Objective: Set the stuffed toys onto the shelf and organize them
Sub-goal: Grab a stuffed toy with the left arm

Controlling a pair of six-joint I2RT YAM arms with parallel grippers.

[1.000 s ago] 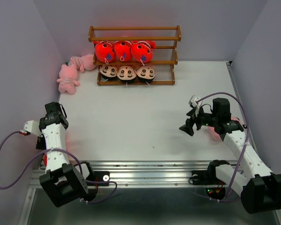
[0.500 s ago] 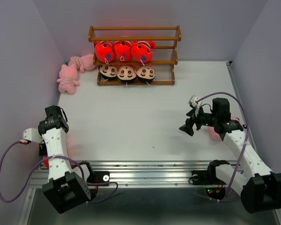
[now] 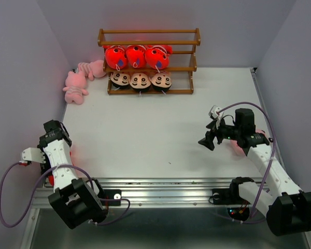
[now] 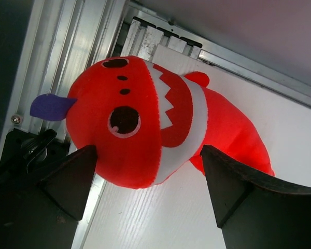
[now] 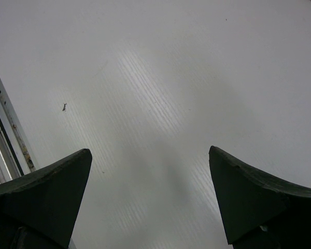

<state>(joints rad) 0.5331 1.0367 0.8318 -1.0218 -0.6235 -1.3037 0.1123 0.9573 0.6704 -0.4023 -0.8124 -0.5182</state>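
Fig.: L gripper, jaws apart, astride red fish overhanging table edge. Risk: off-centre pinch, toy nudged onto rail. R gripper likewise apart, empty.

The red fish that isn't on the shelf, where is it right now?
Left wrist view: the red fish lies at the table's near left edge, head over the metal rail, right in front of the open left tool.

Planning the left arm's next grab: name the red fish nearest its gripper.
The fish at the table's near left edge, between the left gripper's open fingers; the other three sit on the shelf's middle tier.
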